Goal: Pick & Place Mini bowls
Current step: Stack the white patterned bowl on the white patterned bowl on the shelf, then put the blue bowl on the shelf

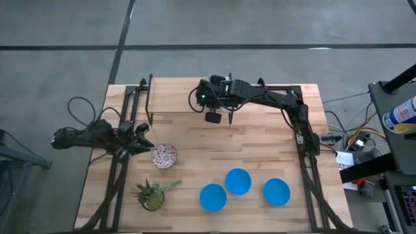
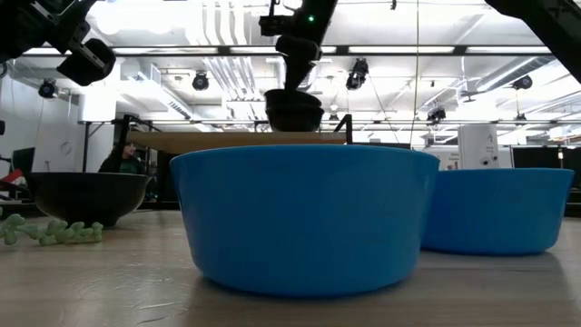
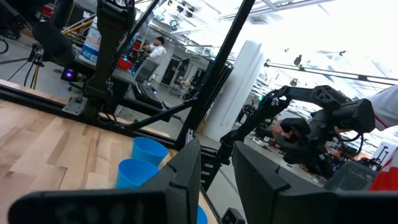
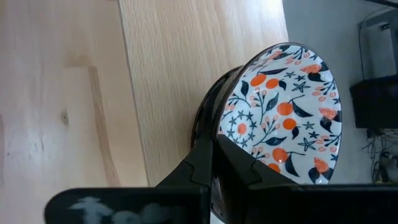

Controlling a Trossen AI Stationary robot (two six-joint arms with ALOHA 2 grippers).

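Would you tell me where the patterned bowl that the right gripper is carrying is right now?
The patterned bowl is clamped by its rim in the right gripper, held above the table's far middle in the high view, well away from the three blue bowls.

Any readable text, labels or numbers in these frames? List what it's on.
None readable.
Bottle off the table's right edge: label print too small to read.
Jug in the room behind, left wrist view: label blurred.
Patterned bowl in the right gripper: floral pattern only, no lettering.
Blue bowls: plain.
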